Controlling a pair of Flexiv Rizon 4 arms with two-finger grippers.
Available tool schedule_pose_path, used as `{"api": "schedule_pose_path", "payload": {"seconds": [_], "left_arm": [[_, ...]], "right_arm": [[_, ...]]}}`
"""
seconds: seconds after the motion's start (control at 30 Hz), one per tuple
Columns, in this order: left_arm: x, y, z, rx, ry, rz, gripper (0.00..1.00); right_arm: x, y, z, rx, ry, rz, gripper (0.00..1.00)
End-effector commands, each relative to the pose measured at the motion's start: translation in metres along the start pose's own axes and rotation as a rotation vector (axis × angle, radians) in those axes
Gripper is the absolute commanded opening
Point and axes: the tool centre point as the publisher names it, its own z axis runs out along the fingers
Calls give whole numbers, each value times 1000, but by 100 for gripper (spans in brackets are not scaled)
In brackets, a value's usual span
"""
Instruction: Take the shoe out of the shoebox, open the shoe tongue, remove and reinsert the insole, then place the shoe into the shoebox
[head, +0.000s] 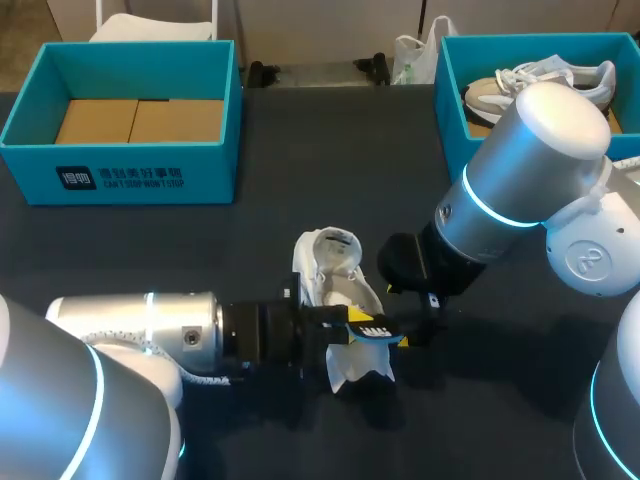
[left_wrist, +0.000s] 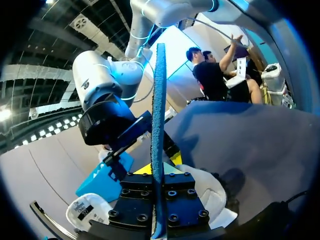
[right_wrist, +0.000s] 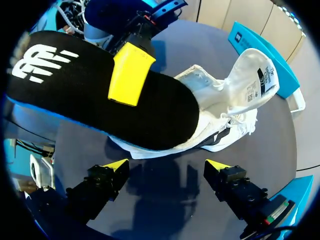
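Operator: Layout, far edge?
Technician: At the far edge of the table (head: 250, 240) stand the left shoebox (head: 120, 175) and the right shoebox (head: 450, 110). My right arm (head: 520, 180) cuts off the right shoebox; a second shoe (head: 525, 80) shows inside.
Operator: Centre zone?
Technician: Mid-table lies the shoe (head: 335, 275), outside both boxes, its middle hidden under the insole (right_wrist: 100, 100). Note: the left gripper (head: 372, 328) is clamped on the insole. Just beside it hangs the right gripper (right_wrist: 167, 170), fingers spread, gripping nothing.

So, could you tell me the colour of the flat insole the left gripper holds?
The insole is black, with white logo and blue edge; right wrist view best.
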Motion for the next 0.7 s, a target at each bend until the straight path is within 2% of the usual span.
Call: {"api": "schedule_pose_path", "payload": {"seconds": [0.03, 0.47, 0.57, 0.7], "left_arm": [[1, 11, 7, -12, -6, 18, 0], [-3, 40, 5, -87, -3, 20, 0], [-4, 41, 3, -89, -4, 4, 0], [-5, 31, -4, -78, -11, -12, 0]], "right_arm": [[1, 1, 1, 2, -3, 0, 100], [1, 1, 1, 2, -3, 0, 100], [1, 1, 1, 2, -3, 0, 100], [1, 1, 1, 2, -3, 0, 100]]}}
